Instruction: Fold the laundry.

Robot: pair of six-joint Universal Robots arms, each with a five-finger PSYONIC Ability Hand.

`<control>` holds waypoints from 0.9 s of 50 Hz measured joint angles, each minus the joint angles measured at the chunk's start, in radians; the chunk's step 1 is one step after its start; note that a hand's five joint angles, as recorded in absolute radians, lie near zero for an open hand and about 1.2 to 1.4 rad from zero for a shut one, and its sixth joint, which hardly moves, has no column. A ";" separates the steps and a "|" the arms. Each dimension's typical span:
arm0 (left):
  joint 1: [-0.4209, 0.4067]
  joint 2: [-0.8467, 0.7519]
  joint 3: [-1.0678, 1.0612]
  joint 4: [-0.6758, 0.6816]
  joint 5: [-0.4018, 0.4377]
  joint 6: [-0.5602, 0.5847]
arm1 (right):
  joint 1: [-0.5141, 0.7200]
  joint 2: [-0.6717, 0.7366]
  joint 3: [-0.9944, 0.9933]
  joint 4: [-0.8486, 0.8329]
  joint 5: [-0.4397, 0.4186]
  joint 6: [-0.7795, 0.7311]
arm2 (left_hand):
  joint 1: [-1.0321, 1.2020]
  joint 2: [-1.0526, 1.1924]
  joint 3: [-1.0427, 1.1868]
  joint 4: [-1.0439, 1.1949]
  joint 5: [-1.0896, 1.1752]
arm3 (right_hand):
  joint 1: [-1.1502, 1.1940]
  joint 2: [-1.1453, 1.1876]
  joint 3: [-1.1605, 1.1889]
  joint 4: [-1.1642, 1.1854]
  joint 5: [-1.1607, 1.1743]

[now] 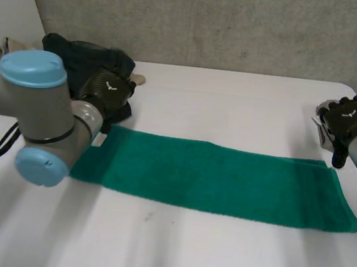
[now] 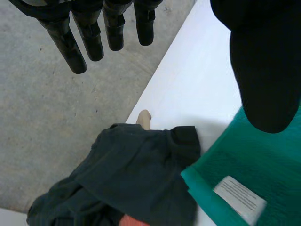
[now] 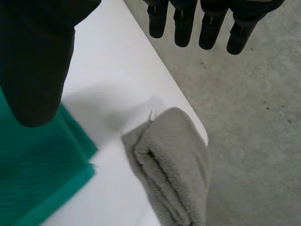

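A long green towel [image 1: 218, 178] lies folded lengthwise across the white table [image 1: 234, 101], its white label [image 2: 240, 196] up at the left end. My left hand [image 1: 107, 93] hovers just behind that end with fingers [image 2: 75, 47] straight and apart, holding nothing. Over at the towel's right end [image 3: 42, 174], my right hand [image 1: 346, 119] hangs above the table's right edge, fingers [image 3: 207, 28] straight, thumb [image 3: 37, 61] spread wide, empty.
A dark crumpled garment [image 1: 90, 56] is heaped at the back left corner, seen also as a dark garment [image 2: 136, 179] beside the towel's left end. A folded grey cloth [image 3: 171, 165] lies at the table's right edge near my right hand. Grey floor [image 2: 51, 122] surrounds the table.
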 measured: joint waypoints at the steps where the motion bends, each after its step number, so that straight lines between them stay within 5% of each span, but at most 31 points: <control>1: 0.002 0.022 -0.027 0.002 0.002 -0.012 | -0.010 -0.033 0.039 0.013 -0.018 0.007 | 0.000 0.000 0.000 0.000 0.000 | 0.000 0.000 0.000 0.000 0.000; 9: 0.011 0.162 -0.228 0.050 0.041 -0.077 | -0.148 -0.196 0.351 0.110 -0.174 0.020 | 0.000 0.000 0.000 0.000 0.000 | 0.097 0.112 0.114 0.115 0.102; 17: 0.011 0.193 -0.312 0.112 0.067 -0.083 | -0.252 -0.201 0.559 -0.077 -0.248 0.017 | 0.000 0.000 0.000 0.000 0.000 | 0.288 0.302 0.304 0.306 0.291; 22: 0.011 0.191 -0.319 0.120 0.068 -0.082 | -0.273 -0.150 0.587 -0.178 -0.251 0.012 | 0.000 0.000 0.000 0.000 0.000 | 0.401 0.417 0.416 0.412 0.395; 27: 0.011 0.189 -0.320 0.120 0.067 -0.081 | -0.288 -0.072 0.570 -0.232 -0.242 0.006 | 0.000 0.000 0.000 0.000 0.000 | 0.885 0.952 0.939 0.946 0.917; 40: 0.029 0.273 -0.367 0.118 0.066 -0.092 | -0.511 -0.090 0.463 -0.348 -0.173 -0.187 | 0.000 0.000 0.000 0.000 0.000 | 0.885 0.977 0.984 0.995 0.940; 45: 0.043 0.321 -0.402 0.118 0.069 -0.101 | -0.488 -0.109 0.411 -0.347 -0.146 -0.265 | 0.000 0.000 0.000 0.000 0.000 | 0.885 0.977 0.984 0.996 0.941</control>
